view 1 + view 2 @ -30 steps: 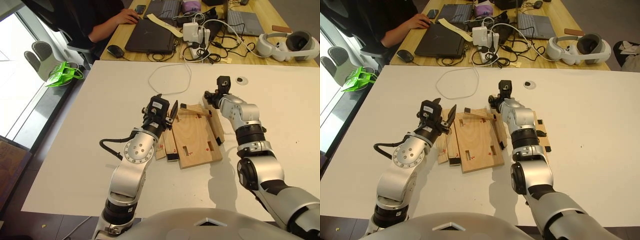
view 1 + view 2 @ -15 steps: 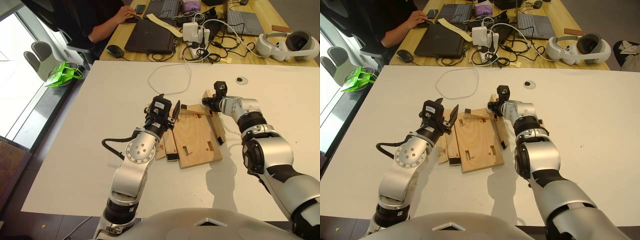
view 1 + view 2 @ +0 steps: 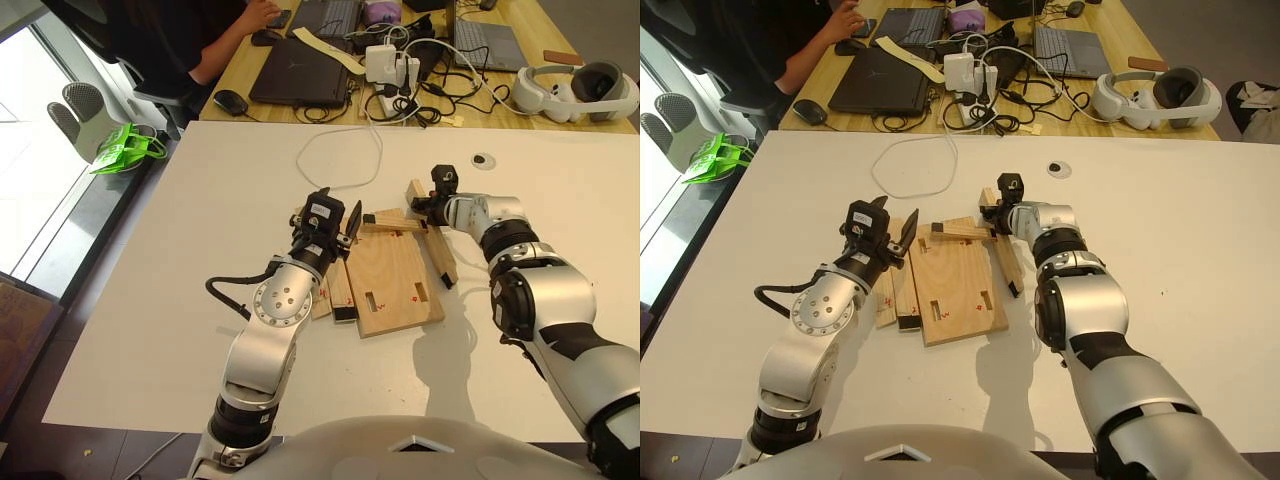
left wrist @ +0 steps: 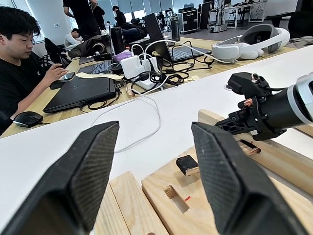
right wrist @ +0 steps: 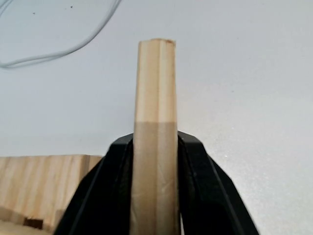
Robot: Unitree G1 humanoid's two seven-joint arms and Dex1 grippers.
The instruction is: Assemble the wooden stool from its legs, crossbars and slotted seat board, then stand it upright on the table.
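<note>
The left gripper (image 4: 154,147) has its two padded fingers (image 4: 88,171) spread wide, with an open lane between them. Just below that lane lies the slotted seat board (image 3: 395,280). A short crossbar (image 3: 392,222) with a dark end rests across the board's far edge, straight ahead of the fingertips. Farther ahead and to one side, the right gripper (image 3: 428,208) blocks the way, clamped on a wooden leg (image 5: 155,98) that runs along the board's edge. Loose wooden legs (image 3: 335,290) lie close beneath the left gripper. Beyond both grippers a white cable (image 3: 340,160) loops over the white table (image 3: 560,180). The table's bare top spreads wide on the right gripper's outer side.
</note>
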